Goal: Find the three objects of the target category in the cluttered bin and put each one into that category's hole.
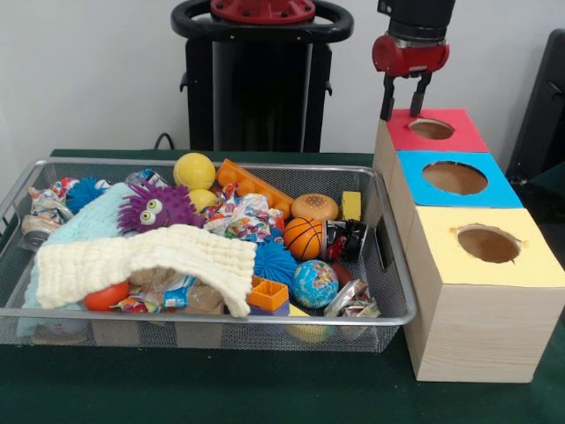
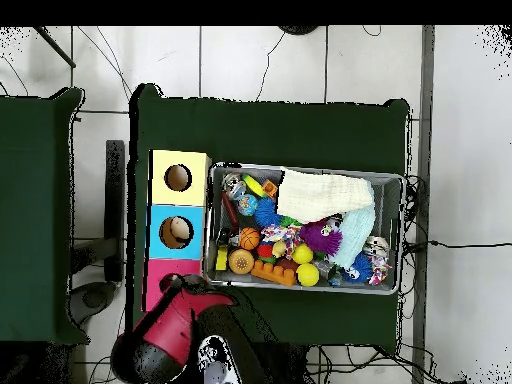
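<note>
My gripper (image 1: 403,104) hangs open and holds nothing, just beside the round hole of the red box (image 1: 459,132). Beside it stand the blue box (image 1: 503,187) and the yellow box (image 1: 530,261), each with a hole on top. The wire bin (image 1: 395,291) holds a yellow ball (image 1: 194,170), a small basketball (image 1: 304,237), a globe ball (image 1: 315,283), a blue spiky ball (image 1: 275,261), a toy burger (image 1: 315,207), a purple fuzzy monster (image 1: 159,206) and a cream cloth (image 1: 150,261). From overhead, the red arm (image 2: 165,330) covers part of the red box (image 2: 155,272).
An orange block (image 1: 256,185), a yellow block (image 1: 351,205), a black and red can (image 1: 344,240) and crumpled wrappers (image 1: 247,216) also crowd the bin. The bin (image 2: 300,168) sits right against the row of boxes on the green table (image 2: 280,130).
</note>
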You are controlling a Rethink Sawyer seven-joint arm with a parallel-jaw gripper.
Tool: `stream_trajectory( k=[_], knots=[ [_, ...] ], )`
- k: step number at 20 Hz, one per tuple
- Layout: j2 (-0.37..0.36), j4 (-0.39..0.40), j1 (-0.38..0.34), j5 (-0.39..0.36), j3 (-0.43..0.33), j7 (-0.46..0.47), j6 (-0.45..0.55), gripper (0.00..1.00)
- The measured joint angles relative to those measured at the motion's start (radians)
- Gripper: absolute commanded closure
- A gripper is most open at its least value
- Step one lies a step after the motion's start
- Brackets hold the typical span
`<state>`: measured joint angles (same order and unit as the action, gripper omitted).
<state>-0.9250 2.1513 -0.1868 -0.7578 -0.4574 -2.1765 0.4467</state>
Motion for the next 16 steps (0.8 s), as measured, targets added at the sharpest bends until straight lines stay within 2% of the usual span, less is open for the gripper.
stream_trajectory(
  k=[6, 14, 16],
  knots=[
    [-0.014, 0.039, -0.145, 0.109, 0.029, 0.0, -0.134, 0.0],
    [-0.082, 0.054, -0.23, 0.203, 0.049, 0.0, -0.141, 0.0],
    [-0.1, 0.054, -0.274, 0.238, 0.045, 0.0, -0.141, 0.0]
  ],
)
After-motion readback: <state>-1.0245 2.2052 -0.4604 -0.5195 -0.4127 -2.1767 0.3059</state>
